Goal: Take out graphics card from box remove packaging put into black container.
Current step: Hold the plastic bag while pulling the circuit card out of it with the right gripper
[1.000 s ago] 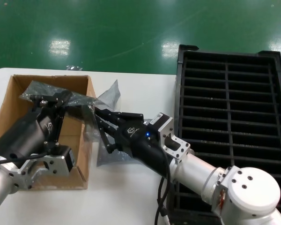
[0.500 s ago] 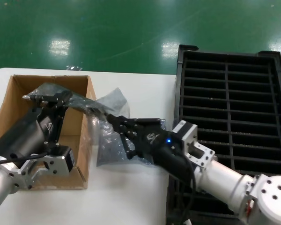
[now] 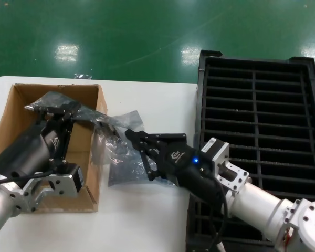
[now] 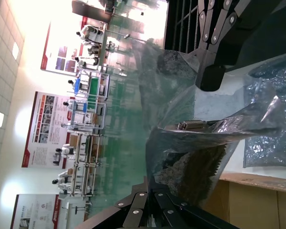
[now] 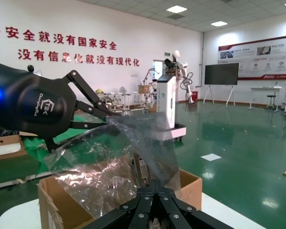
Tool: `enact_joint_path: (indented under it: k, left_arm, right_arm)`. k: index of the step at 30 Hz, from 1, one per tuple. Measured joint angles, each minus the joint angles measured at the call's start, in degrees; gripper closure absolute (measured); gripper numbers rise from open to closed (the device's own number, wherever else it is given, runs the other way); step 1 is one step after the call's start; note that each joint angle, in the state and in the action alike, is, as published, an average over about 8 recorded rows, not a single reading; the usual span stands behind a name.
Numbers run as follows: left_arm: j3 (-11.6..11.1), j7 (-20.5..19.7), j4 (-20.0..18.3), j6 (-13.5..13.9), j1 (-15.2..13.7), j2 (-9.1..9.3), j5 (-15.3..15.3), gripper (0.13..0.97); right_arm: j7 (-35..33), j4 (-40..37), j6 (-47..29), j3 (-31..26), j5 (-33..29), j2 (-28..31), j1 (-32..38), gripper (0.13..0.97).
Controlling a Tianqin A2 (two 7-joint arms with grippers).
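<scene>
The crinkly grey packaging (image 3: 92, 118) is held in the air by my left gripper, over the right wall of the brown box (image 3: 21, 94). My left gripper (image 3: 56, 111) is shut on one end above the box. My right gripper (image 3: 130, 134) is shut just off the other end, just right of the box. Inside the packaging the graphics card shows only as a dark board with a silver bracket (image 4: 193, 125), which also appears in the right wrist view (image 5: 143, 168). The black container (image 3: 257, 73) stands at the right.
A second grey bag (image 3: 127, 165) lies flat on the white table (image 3: 163, 105) between the box and the black container, under my right gripper. My right forearm (image 3: 252, 197) crosses the container's near left corner.
My right gripper has drawn back to the right, away from the box. The left gripper has stayed over the box.
</scene>
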Motion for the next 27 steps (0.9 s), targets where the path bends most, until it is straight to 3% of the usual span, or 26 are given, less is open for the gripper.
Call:
enact_joint_path:
  k: [17, 27]
  left_arm:
    - [0.0, 0.0, 0.0, 0.0, 0.0, 0.0, 0.0, 0.958]
    - [0.0, 0.0, 0.0, 0.0, 0.0, 0.0, 0.0, 0.958]
  right_arm:
    - [-1.08, -1.39, 1.87, -1.74, -1.19, -3.73, 1.72, 0.962]
    - [-1.95, -1.24, 1.92, -1.74, -0.93, -4.28, 1.58, 0.903]
